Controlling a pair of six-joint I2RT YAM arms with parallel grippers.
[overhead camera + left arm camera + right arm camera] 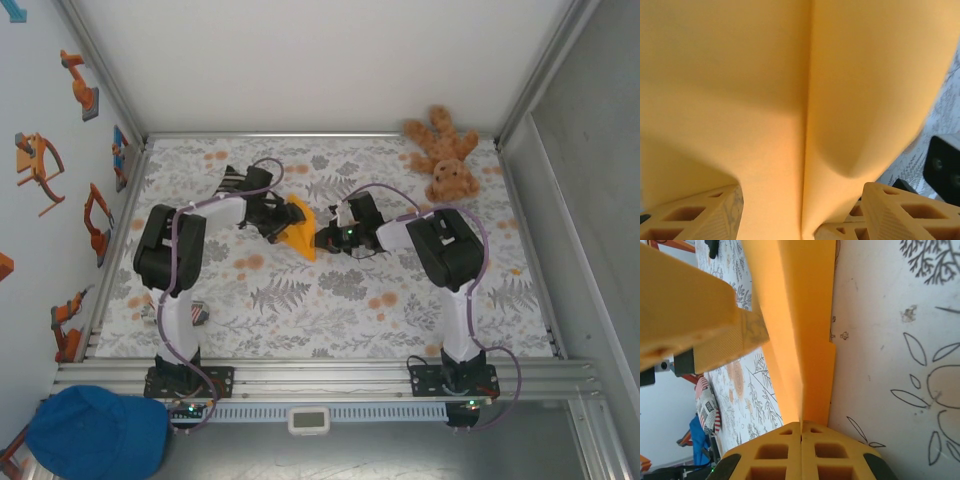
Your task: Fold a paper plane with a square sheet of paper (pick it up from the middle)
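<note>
Orange-yellow sheet of paper [298, 228], creased, held up off the tabletop [330, 310]. It sits about midway between the left and right edges, a little nearer the far edge.

Thin, very light, limp: the left wrist view shows it bellying on either side of a straight centre crease. Judged easy to dent or tear, and slippery between hard fingers. The crease is the stiffest line, so best taken there, near the middle, not by a loose flap.

Grip: right gripper [801, 427] has its fingers pressed together on the folded edge. The left gripper [801, 189] has its fingers apart with the crease running down between them; contact with the paper cannot be told.

From above the shape looks tapered. Long axis runs far edge to near edge, narrow end toward the near edge.
</note>
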